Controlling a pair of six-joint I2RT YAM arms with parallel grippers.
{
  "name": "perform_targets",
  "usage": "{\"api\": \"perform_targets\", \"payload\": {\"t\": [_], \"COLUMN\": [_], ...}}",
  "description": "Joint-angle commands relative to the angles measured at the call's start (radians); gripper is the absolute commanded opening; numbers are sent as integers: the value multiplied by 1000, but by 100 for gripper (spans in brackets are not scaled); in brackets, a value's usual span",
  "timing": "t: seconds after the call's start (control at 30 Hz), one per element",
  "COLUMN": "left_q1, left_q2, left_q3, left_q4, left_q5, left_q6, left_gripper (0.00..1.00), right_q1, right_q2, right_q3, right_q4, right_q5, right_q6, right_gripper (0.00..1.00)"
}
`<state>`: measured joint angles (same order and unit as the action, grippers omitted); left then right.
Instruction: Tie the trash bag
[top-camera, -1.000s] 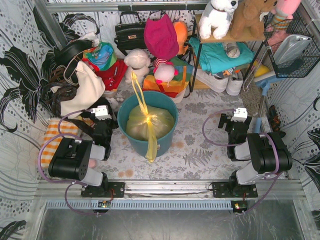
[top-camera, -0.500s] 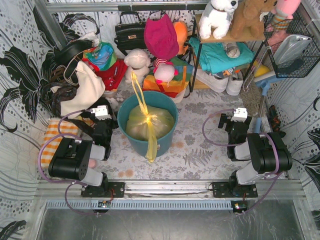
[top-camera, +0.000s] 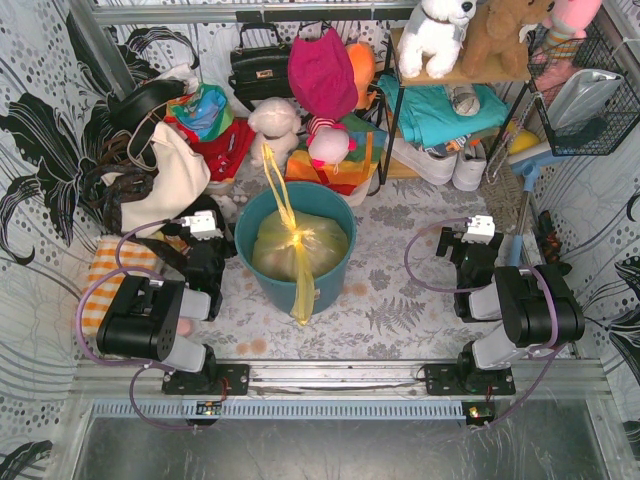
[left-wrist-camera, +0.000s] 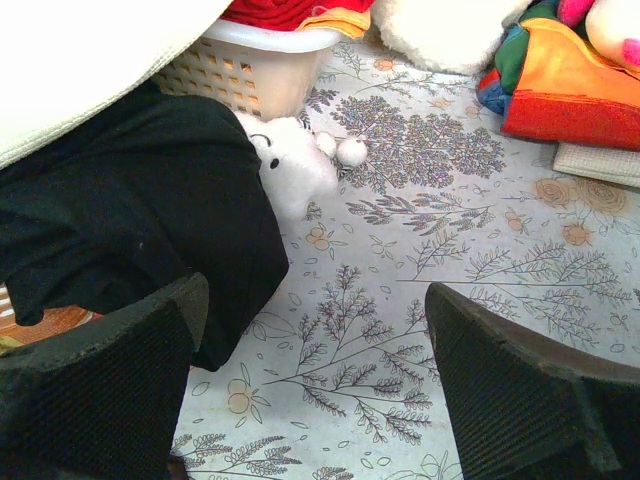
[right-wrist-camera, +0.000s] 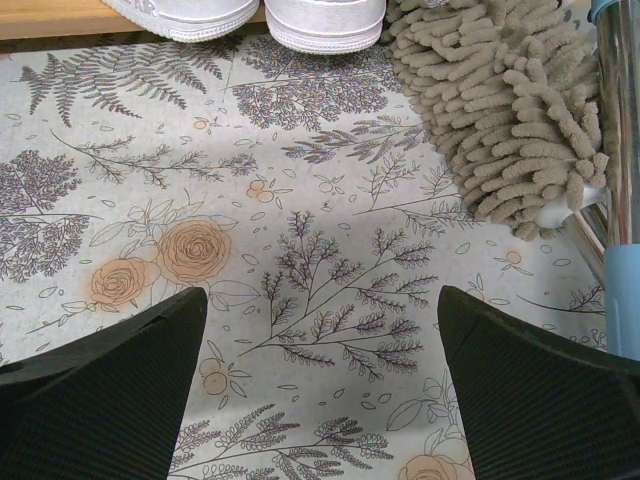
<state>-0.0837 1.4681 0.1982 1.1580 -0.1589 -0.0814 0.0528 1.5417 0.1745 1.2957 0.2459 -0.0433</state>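
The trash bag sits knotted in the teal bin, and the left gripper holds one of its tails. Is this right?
No. The trash bag sits knotted in the teal bin, but the left gripper holds nothing: the left wrist view shows it open and empty.

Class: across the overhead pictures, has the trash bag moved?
No. The trash bag sits as before inside the teal bin, its front tail draped over the same spot on the near rim.

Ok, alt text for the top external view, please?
A yellow-green trash bag, its neck gathered into a knot with long tails trailing over the rim front and back, sits in a teal bin mid-table. The left gripper and right gripper rest on either side, touching neither; bags, clothes and plush toys crowd the back.
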Motion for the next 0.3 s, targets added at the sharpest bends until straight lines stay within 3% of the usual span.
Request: {"api": "perform_targets", "payload": {"t": [0.0, 0.27], "left_q1": [6, 6], "left_q2": [1, 2], "left_q3": [10, 9], "left_q4": [62, 63], "left_q5": [-13, -13], "left_q6": [-1, 0], "left_gripper": [98, 98], "right_q1": [-3, -4], "right_q2": [1, 1], "right_q3": [11, 10], "right_q4": [45, 44], "right_q5": [-8, -9], "right_q6": [-3, -4], "right_gripper": [97, 97]}}
